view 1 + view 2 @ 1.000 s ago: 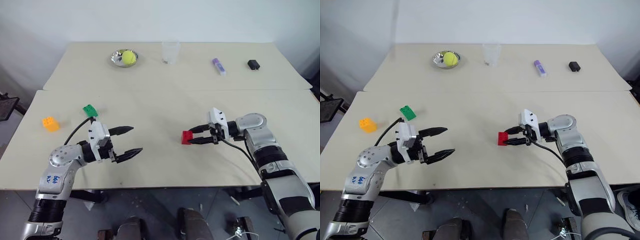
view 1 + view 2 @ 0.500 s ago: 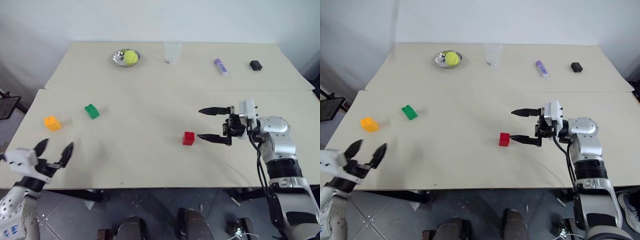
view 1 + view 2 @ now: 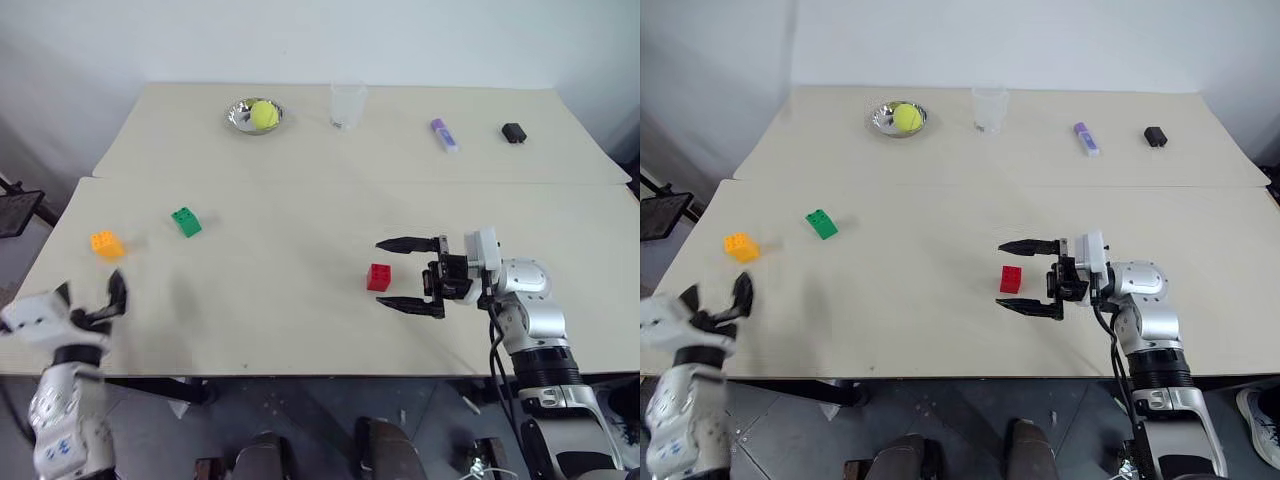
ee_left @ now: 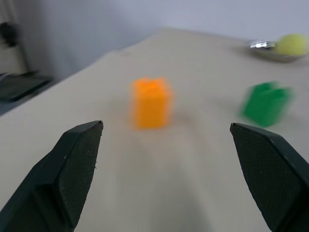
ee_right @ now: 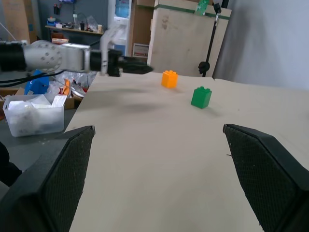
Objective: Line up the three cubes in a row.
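- Three cubes lie scattered on the tabletop [image 3: 300, 300]: the red cube [image 3: 378, 277] sits near the middle, while the green cube [image 3: 186, 221] and the orange-yellow cube [image 3: 106, 244] sit well apart from it toward the left edge, near each other but not aligned with the red one.
- The right pincer [image 3: 407, 274] is released, its two fingers spread wide, one on either side of the red cube's line and well above it, not touching. A careless sweep of either finger on the way down could knock the cube away and spoil its placing.
- The left pincer [image 3: 90, 297] is also released and empty, at the tabletop's left edge, near the orange-yellow cube and pointing toward it.
- The orange-yellow cube stands close to the edge, so a nudge instead of a clean grip could push it off the tabletop.
- The green cube stands just beyond; a wide-open approach may clip it and turn it askew.
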You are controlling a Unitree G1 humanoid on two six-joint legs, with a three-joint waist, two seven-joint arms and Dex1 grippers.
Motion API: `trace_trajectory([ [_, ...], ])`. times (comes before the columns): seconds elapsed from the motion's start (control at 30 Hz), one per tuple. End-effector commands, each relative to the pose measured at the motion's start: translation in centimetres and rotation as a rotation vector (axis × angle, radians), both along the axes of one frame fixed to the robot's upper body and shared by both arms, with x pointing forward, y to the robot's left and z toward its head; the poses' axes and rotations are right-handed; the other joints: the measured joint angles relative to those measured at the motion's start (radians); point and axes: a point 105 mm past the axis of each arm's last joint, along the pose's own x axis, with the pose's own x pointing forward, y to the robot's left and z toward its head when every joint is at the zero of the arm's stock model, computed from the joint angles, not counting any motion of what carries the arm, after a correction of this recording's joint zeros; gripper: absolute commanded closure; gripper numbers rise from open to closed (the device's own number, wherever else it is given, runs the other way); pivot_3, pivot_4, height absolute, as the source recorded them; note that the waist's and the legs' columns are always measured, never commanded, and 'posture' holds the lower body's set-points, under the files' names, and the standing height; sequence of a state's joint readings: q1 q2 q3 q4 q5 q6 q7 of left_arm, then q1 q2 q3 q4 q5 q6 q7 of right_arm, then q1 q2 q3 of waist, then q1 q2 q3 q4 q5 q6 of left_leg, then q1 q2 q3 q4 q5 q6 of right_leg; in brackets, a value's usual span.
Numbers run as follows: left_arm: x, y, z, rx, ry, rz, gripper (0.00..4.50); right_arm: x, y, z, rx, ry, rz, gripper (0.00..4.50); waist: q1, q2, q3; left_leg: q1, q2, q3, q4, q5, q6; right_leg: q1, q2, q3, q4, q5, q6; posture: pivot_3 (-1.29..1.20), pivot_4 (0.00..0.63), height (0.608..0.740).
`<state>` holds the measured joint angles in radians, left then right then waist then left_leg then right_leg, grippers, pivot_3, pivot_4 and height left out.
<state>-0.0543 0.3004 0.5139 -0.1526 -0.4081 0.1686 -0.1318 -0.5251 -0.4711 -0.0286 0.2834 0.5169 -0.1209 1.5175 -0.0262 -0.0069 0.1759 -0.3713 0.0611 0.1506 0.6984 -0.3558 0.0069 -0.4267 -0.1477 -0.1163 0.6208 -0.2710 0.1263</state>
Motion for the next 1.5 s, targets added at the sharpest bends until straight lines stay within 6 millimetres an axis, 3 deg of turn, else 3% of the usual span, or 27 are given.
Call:
trace_trajectory([
  [0.03,2.1,-1.5,1.0,0.032,0.025,-0.052,0.0,-0.1,-0.1,0.6,-0.002,-0.033,0.006,0.03,-0.002,0.0,0.0,0.0,0.0,0.0,0.0,0.0,0.0,0.0,0.0,0.0,0.0,0.0,0.0,0.0,0.15,0.74],
  [0.13,5.0,-2.3,1.3,0.068,0.07,-0.095,0.0,-0.1,0.1,0.7,-0.005,-0.032,0.008,0.03,-0.003,0.0,0.0,0.0,0.0,0.001,0.0,0.0,0.0,0.0,0.001,0.0,0.0,0.0,0.0,0.0,0.15,0.74],
  [0.23,8.2,-1.9,2.3,0.108,0.095,-0.089,0.0,-0.3,0.3,0.9,-0.008,-0.035,0.01,0.03,0.0,0.0,0.0,-0.001,0.0,0.006,0.0,0.001,-0.002,0.0,0.003,-0.001,0.0,0.0,0.0,0.0,0.15,0.74],
  [0.4,10.5,-2.1,2.2,0.079,0.141,-0.126,0.0,-0.6,0.2,1.1,-0.013,-0.033,0.004,0.03,0.0,-0.001,0.0,0.0,0.001,0.009,-0.001,0.0,-0.001,0.0,0.003,-0.002,-0.001,0.0,0.0,0.0,0.15,0.74],
  [0.57,10.9,-4.6,2.3,0.074,0.144,-0.118,0.0,-0.9,-0.2,0.9,-0.023,-0.015,-0.019,0.03,0.0,-0.001,0.001,0.0,0.001,0.009,-0.003,-0.001,-0.002,-0.001,0.003,-0.006,-0.001,0.0,0.0,0.0,0.15,0.74],
  [0.87,9.3,-5.2,0.9,-0.062,0.218,0.154,0.0,-1.1,-0.4,0.5,-0.036,0.019,-0.022,0.03,0.002,-0.002,0.001,0.0,0.002,0.009,0.0,0.0,-0.002,0.0,0.003,-0.005,-0.001,0.0,0.001,0.0,0.15,0.74],
  [1.23,11.8,-6.1,0.8,-0.086,0.221,0.212,0.0,-0.6,-0.3,0.1,-0.05,0.055,-0.008,0.03,0.022,-0.003,0.001,0.0,0.001,0.009,0.0,0.0,-0.002,0.0,0.003,-0.005,-0.002,0.0,0.001,0.0,0.15,0.74],
  [1.33,11.9,-6.4,0.8,-0.095,0.22,0.216,0.6,-0.6,-0.3,0.0,-0.054,0.059,-0.008,0.0,0.024,-0.003,0.002,0.0,0.001,0.009,0.0,0.0,-0.002,0.0,0.003,-0.005,-0.002,0.0,0.001,0.0,0.15,0.74],
  [1.5,11.7,-7.4,0.7,-0.093,0.227,0.17,2.15,-0.4,-0.7,0.0,-0.062,0.058,-0.025,0.0,0.025,-0.003,0.002,0.0,0.001,0.009,0.0,0.0,-0.002,0.0,0.003,-0.005,-0.002,0.0,0.001,0.0,0.15,0.74],
])
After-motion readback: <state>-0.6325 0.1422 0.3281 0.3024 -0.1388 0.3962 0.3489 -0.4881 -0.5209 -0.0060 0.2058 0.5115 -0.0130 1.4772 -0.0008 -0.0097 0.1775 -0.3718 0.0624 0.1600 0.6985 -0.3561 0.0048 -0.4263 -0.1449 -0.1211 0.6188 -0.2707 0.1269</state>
